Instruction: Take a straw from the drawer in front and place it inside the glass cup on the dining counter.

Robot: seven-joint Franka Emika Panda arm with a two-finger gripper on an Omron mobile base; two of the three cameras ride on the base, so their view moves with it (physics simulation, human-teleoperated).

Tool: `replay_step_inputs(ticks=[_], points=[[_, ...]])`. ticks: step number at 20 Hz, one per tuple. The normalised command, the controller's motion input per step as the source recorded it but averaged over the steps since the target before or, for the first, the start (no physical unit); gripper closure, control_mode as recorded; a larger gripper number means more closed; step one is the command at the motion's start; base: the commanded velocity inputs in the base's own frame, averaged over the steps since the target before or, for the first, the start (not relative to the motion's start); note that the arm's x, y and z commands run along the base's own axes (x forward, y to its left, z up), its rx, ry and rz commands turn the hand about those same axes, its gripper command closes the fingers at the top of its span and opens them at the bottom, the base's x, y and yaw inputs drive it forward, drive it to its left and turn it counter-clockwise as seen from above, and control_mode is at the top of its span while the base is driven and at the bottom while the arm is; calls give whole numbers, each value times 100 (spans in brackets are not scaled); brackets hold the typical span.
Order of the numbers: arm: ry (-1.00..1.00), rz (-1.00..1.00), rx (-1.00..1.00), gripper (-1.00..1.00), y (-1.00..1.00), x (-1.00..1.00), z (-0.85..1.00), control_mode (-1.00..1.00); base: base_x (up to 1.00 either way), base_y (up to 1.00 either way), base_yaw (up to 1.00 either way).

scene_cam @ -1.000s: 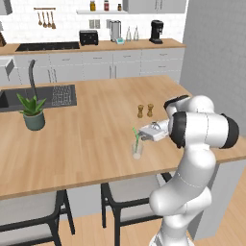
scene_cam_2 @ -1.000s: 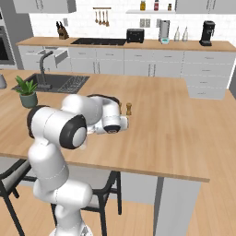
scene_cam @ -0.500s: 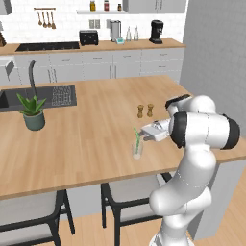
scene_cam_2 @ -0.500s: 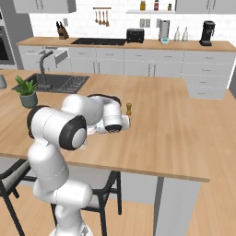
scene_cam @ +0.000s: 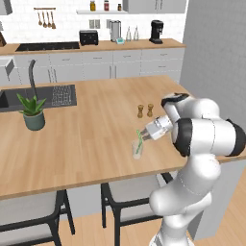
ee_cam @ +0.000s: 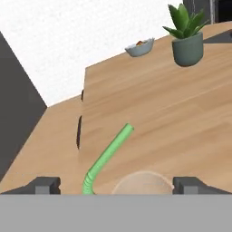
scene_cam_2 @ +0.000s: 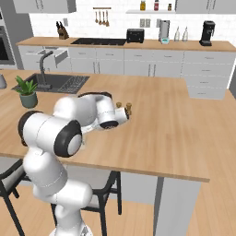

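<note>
The green straw (scene_cam: pixel 139 141) stands slanted inside the glass cup (scene_cam: pixel 137 150) on the dining counter (scene_cam: pixel 86 139), near its front edge. My gripper (scene_cam: pixel 144 137) hovers just right of the cup's rim. In the hand view the straw (ee_cam: pixel 108 153) leans up and away from the cup (ee_cam: pixel 143 183), and my gripper (ee_cam: pixel 117 186) is open, its fingertips (ee_cam: pixel 44 184) far apart on either side and touching neither. An open drawer (scene_cam_2: pixel 57 55) juts from the back cabinet row.
Two brown shakers (scene_cam: pixel 145 110) stand just behind the cup. A potted plant (scene_cam: pixel 32 112) sits by the dark sink (scene_cam: pixel 43 95) and faucet (scene_cam: pixel 32 77) at the left. A small bowl (ee_cam: pixel 139 47) rests at the counter's far end. Stools (scene_cam: pixel 33 211) stand under the front edge.
</note>
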Motion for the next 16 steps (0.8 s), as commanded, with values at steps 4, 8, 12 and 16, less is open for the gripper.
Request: replay_step_inputs(ticks=[4,8,12,16], points=[[-11,-18,-23,-100,-17,-31,24,-100,0,0,0],[-15,-18,-13,-100,-16,-56,90,-100,0,0,0],[-15,-16,-10,-100,-2,-67,100,-100,0,0,0],[-10,-21,-23,-100,0,-66,100,-100,0,0,0]])
